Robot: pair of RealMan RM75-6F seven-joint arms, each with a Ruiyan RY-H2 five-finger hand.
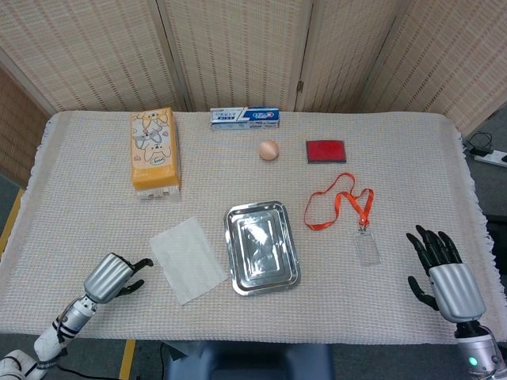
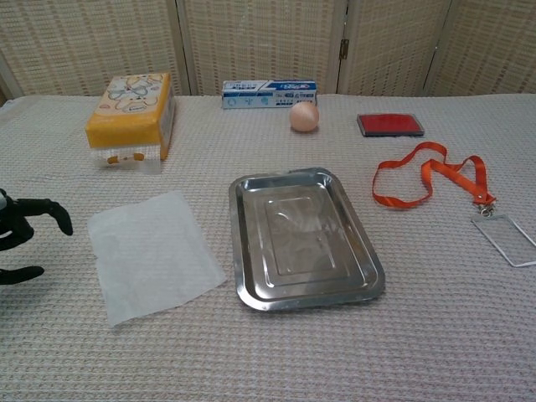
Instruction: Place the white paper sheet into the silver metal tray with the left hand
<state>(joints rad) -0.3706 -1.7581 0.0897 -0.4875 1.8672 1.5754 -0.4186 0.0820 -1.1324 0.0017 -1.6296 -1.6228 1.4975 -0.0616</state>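
The white paper sheet (image 1: 188, 259) (image 2: 151, 254) lies flat on the cloth, just left of the silver metal tray (image 1: 290, 253) (image 2: 363, 254), which holds nothing. My left hand (image 1: 116, 276) (image 2: 23, 234) hovers a short way left of the sheet, fingers spread toward it and holding nothing. At the table's near right corner my right hand (image 1: 442, 279) hovers with fingers apart, holding nothing; the chest view does not show it.
A yellow tissue box (image 1: 154, 150) stands at the back left. Along the far edge lie a toothpaste box (image 1: 245, 117), an egg (image 1: 269, 150) and a red pad (image 1: 326, 150). An orange lanyard (image 1: 342, 203) with a clear badge holder (image 1: 367, 248) lies right of the tray.
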